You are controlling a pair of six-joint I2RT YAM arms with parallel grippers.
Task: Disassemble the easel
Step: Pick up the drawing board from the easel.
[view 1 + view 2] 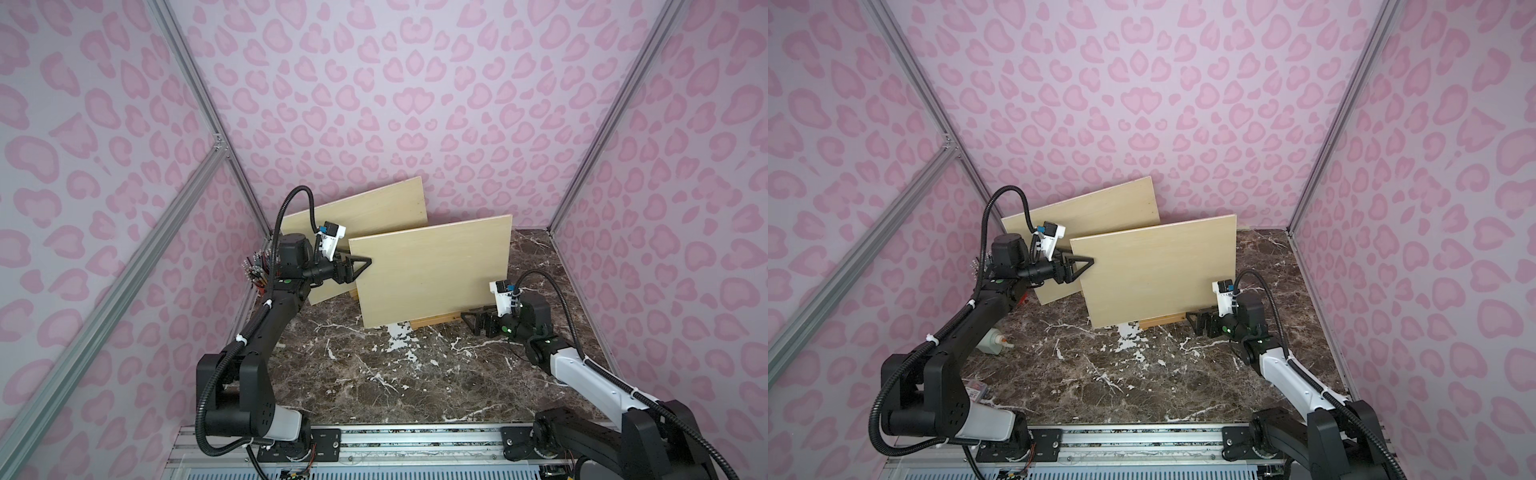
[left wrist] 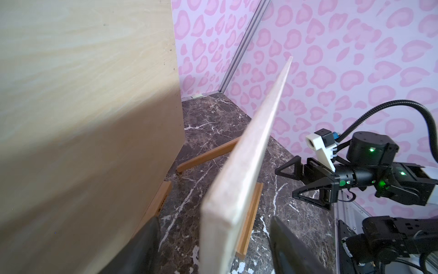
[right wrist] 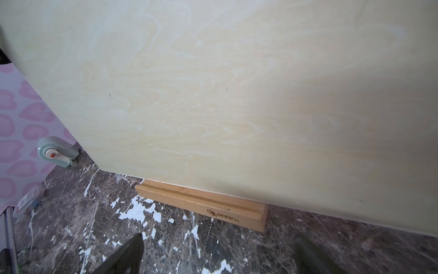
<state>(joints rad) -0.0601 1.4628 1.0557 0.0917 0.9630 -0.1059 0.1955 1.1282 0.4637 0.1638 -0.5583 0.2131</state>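
My left gripper (image 1: 365, 266) straddles left edge of front board (image 1: 432, 270); 2 fingers spread, gaps visible. Board stands in grooved base (image 3: 203, 208), mid-table. Clamp squarely, lift straight up. Right gripper (image 2: 285, 182) spread near base: pin it.

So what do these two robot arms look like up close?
The left arm is mostly black with a pale grey shell near its base; the right arm has a white forearm between black joints. Each carries a ribbed black cable, white cable ties, small green lights, a white camera mount with a blue plug, and black jaws shaped like open triangles.
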